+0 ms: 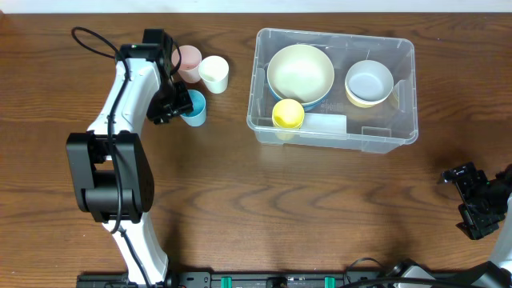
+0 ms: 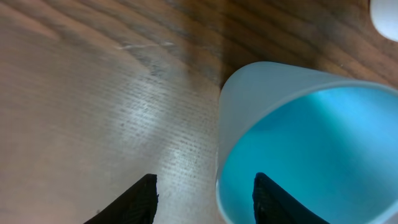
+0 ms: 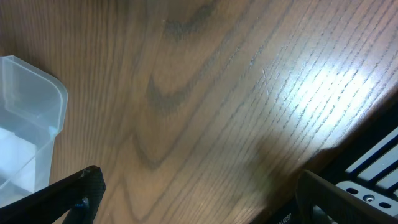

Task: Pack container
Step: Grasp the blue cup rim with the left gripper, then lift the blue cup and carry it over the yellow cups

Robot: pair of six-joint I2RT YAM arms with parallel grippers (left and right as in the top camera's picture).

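Dark brown wood-grain table (image 1: 280,208); clear see-through plastic bin (image 1: 376,141) upper right, holding a round cream bowl (image 1: 300,72) and a yellow cup (image 1: 288,114); light-blue plastic cup (image 1: 194,108) upper left.

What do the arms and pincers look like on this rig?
Left arm: white links, black joint housings, and a black cable looping off near the wrist. Left pincer and right pincer: matte black, two fingers each. Little else of the right side shows.

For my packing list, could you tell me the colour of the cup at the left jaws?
Blue cup; clearest in the left wrist view.
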